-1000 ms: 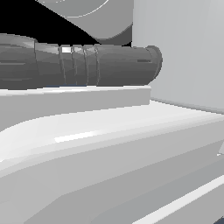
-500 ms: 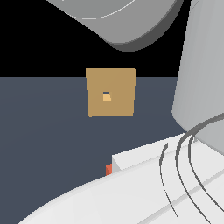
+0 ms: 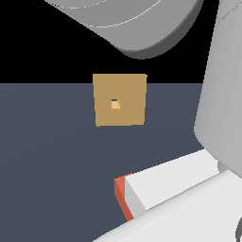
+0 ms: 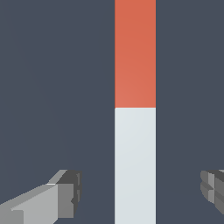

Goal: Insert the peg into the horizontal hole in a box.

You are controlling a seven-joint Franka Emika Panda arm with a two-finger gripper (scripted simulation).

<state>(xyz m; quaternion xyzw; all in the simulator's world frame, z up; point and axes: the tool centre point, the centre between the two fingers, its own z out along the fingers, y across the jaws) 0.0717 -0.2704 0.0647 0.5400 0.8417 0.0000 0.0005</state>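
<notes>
The peg (image 4: 134, 109) lies flat on the dark floor, one half red-orange and one half white. In the wrist view my gripper (image 4: 140, 192) is open above the white half. One finger (image 4: 65, 197) and the other finger (image 4: 212, 188) stand on either side of the peg, with wide gaps and no contact. In the exterior view the tan box (image 3: 119, 99) stands farther back, and its small square hole (image 3: 115, 104) faces the camera. Only a red-orange sliver of the peg (image 3: 121, 194) shows there, beside a white arm part.
Large grey and white arm links (image 3: 142, 23) fill the top, the exterior view's right and the lower edge. The dark grey floor (image 3: 47, 156) stretches between the box and the peg.
One second ago the arm blocked the whole exterior view. It has since swung aside, uncovering the box and the peg's red end. More of the red end shows now than half a second ago.
</notes>
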